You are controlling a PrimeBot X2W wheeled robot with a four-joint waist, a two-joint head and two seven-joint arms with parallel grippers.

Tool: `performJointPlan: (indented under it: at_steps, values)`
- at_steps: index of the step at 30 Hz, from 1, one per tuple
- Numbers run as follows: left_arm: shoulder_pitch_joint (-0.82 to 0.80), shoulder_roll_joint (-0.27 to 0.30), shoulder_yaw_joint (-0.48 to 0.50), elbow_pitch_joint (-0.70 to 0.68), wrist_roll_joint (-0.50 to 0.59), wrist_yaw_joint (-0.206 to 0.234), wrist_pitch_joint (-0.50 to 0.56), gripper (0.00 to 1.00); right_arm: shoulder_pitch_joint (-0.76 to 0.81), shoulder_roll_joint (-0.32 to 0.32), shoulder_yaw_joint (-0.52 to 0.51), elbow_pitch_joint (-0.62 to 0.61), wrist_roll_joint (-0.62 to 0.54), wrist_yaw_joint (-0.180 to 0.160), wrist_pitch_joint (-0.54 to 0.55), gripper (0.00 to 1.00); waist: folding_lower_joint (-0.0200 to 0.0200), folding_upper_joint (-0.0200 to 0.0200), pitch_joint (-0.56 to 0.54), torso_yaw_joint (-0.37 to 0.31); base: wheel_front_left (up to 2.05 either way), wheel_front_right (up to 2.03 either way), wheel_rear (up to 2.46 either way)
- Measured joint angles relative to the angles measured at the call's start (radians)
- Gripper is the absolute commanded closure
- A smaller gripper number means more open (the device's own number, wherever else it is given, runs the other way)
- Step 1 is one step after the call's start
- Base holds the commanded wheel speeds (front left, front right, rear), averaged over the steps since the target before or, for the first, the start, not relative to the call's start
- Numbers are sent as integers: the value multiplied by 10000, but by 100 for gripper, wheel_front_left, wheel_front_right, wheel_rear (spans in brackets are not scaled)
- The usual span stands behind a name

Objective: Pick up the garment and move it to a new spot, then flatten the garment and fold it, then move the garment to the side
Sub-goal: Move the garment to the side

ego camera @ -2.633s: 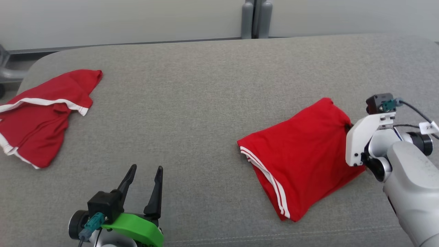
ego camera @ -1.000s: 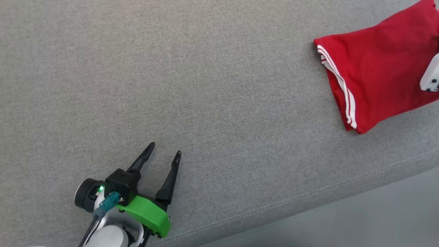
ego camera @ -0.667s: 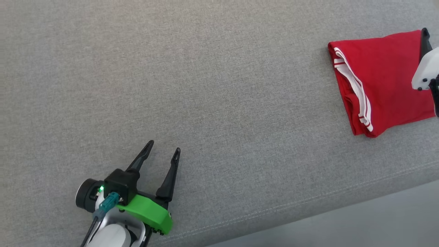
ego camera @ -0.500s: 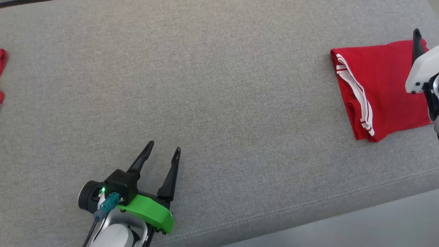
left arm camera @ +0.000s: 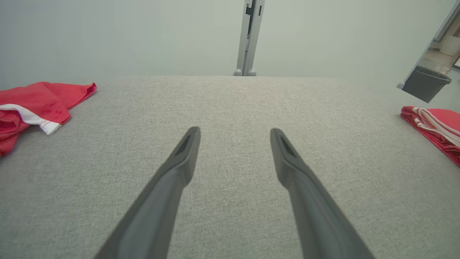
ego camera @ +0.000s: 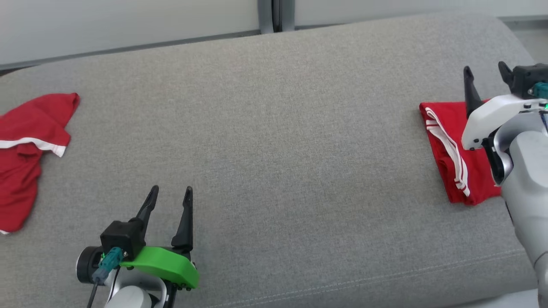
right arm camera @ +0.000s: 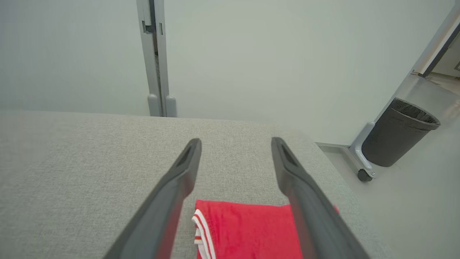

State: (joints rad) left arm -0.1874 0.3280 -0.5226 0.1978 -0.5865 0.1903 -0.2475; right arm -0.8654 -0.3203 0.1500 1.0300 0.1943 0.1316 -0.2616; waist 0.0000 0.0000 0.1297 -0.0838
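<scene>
Grey padded surface (ego camera: pixel 274 128) is noted across the head view. Folded red garment (ego camera: pixel 451 115) is laid flat near its right end, and a crumpled second red garment (ego camera: pixel 25 141) is seen at the far left. Right gripper (ego camera: pixel 484 67) is held wide above the folded piece with nothing gripped. Left gripper (ego camera: pixel 171 188) is spread wide, empty, well apart. Placement is judged done. The right arm should be lifted straight up so the fold is not snagged.

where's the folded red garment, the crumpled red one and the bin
folded red garment (right arm camera: pixel 248 230), right wrist view, flat top layer
crumpled red garment (ego camera: pixel 21 184), head view, lower body
dark bin (right arm camera: pixel 395 140), right wrist view, side wall
</scene>
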Motion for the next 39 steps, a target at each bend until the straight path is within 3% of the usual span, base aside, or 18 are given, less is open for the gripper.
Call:
performJointPlan:
  at_steps: [11,16,22,30,39]
  values:
    - [433,190,589,134,-458,224,2,0,1758,650,190,-1051,268,0,0,0,0,0,-1403,423,0,0,0]
    - [571,261,581,284,-556,194,86,0,2685,1467,-128,-1475,-36,0,-2,0,0,0,-1838,591,0,0,0]
    - [830,278,654,353,-612,119,0,0,3613,1985,-422,-2054,-397,-2,4,0,0,0,-2181,758,0,0,0]
    - [1361,207,848,284,-554,42,-102,0,5007,2474,-1145,-3538,-918,-2,349,0,0,0,-2511,912,0,0,0]
    - [2220,148,1567,125,-232,407,-134,0,6917,2690,-1772,-5651,-815,-2,945,0,0,0,-2778,756,0,0,0]
